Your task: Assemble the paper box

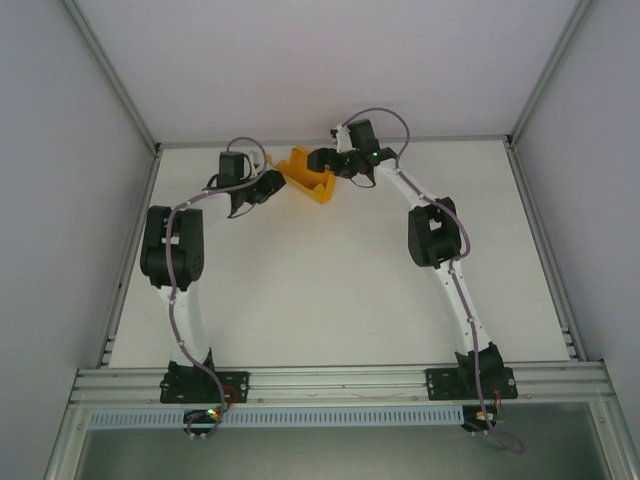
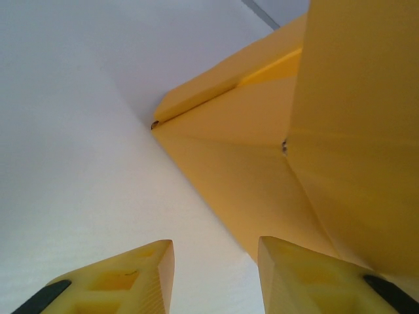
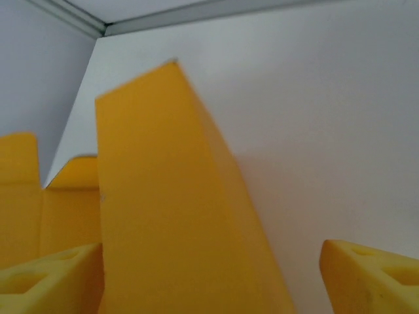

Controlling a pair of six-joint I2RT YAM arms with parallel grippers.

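- While the paper box (image 1: 308,176) sits half-formed at the upper centre of the top view, near the far edge of the tabletop (image 1: 330,290), I judge the step in hand to be raising and squaring its walls. Some panels stand and others slope, so it is not a closed box yet.
- Left gripper (image 2: 215,245): jaws partly apart, bare tabletop between them, nothing held. The finger at lower right of that wrist view lies against or just under a sloping orange panel. Cannot tell whether it touches.
- Right gripper (image 3: 211,245): jaws wide, one upright panel standing between them. There is a clear gap to the finger at lower right, and contact at the lower-left finger is unclear. Not clamped on it.
- Next move, my guess: pinch that upright panel with the right gripper to steady it, then nudge the sloping flap up with the left. The card is thin, so a light squeeze, or a crease may buckle.
- Surface: plain white, matte, flat.
- Room: pale walls (image 1: 330,60) on three sides with metal posts at the corners. An aluminium rail (image 1: 340,380) along the bottom of the frame carries both arm bases.
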